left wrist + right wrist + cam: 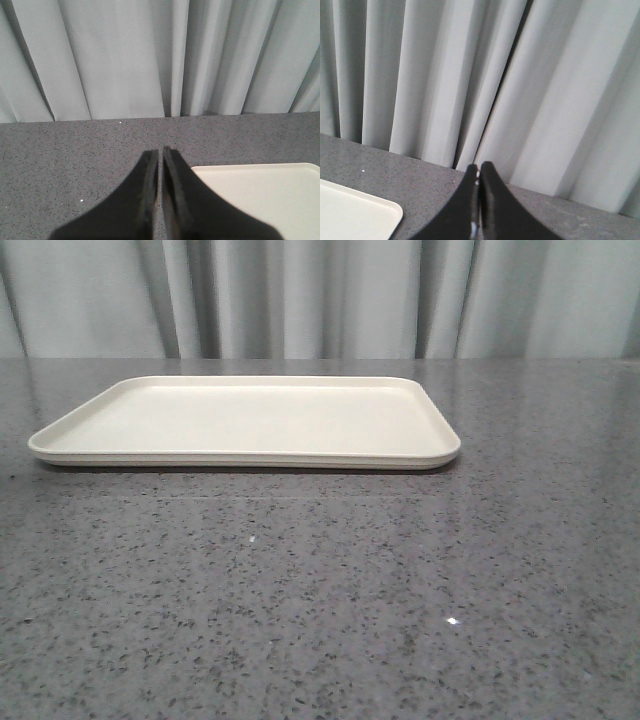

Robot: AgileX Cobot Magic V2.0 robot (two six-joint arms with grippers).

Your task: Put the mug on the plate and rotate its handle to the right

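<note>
Plate [250, 420] bare on tabletop [320, 590]; mug nowhere in view. Left pincer [160, 152] pressed together, empty, beside plate's corner. Right pincer [479, 167] likewise, off opposite corner. Judgement: find mug first, spread wide before approach, avoid handle.

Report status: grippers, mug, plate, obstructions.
Left gripper shut, empty. Right gripper shut, empty. Plate bare on the table; mug not in any view. Nothing in the way.
</note>
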